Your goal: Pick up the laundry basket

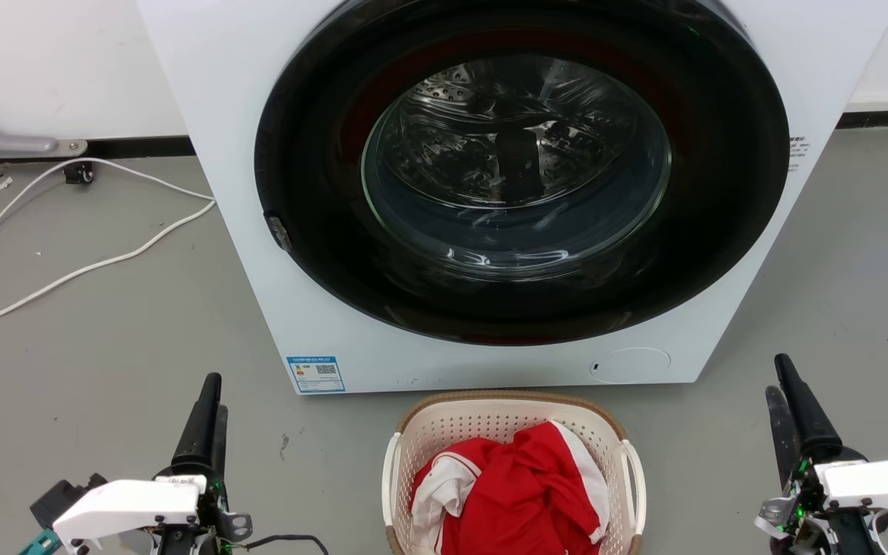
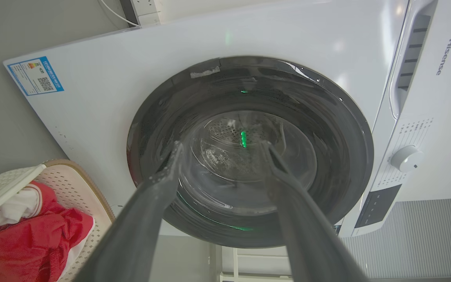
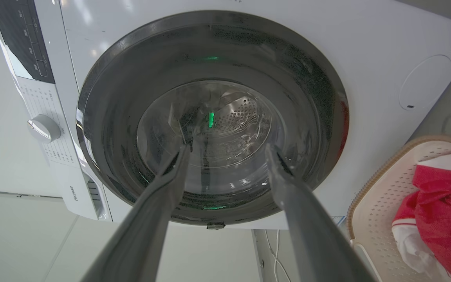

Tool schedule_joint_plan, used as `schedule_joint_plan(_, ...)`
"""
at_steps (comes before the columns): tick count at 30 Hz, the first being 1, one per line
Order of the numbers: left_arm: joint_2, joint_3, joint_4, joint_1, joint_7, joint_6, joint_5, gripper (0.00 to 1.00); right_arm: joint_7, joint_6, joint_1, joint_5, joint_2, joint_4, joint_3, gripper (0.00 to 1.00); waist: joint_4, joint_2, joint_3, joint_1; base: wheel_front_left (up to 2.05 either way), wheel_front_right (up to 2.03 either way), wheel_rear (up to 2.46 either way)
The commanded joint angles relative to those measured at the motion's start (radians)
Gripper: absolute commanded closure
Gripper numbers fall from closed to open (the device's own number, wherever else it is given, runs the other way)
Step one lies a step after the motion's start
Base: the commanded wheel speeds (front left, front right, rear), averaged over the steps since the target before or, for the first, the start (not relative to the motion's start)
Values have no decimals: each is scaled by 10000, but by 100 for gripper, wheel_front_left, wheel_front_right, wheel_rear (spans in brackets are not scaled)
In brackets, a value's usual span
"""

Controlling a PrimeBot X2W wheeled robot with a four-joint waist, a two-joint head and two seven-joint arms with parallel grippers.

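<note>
Nothing is done yet: the laundry basket [image 1: 482, 425] sits on the floor at bottom centre of the head view, just before the washer [image 1: 259, 116]. Our left gripper [image 1: 216, 393], lower left, and right gripper [image 1: 777, 375], lower right, are spread and empty; reaching, gripping and lifting remain.

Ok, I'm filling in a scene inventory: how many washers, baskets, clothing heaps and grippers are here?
washer: 1
laundry basket: 1
red-and-white clothing heap, lying in the basket: 1 (the number of pieces cannot be told)
grippers: 2, the left gripper and the right gripper, both open
Total: 5
</note>
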Motion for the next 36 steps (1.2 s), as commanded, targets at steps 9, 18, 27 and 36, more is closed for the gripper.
schedule_joint_plan(9, 34, -98, -708, -112, -430, 234, 2010, 0, -452, 2, -42, -2569, -18, -911, 325, 0, 5, 0, 27, 0, 0, 0, 0)
schedule_joint_plan(18, 39, -361, -989, 50, -799, 476, 3885, 0, -817, 2, 119, -4862, -20, -1305, 641, 0, 14, 0, 48, 0, 0, 0, 0)
schedule_joint_plan(27, 43, -522, -1176, 191, -1131, 715, 5413, 0, -1155, 3, 268, -6477, -23, -1483, 722, 0, 26, 0, 57, 0, 0, 0, 0)
schedule_joint_plan(36, 47, -707, -1329, 283, -1440, 902, 6807, 0, -1453, 2, 384, -7799, -25, -1579, 780, 0, 50, 0, 66, 0, 0, 0, 0)
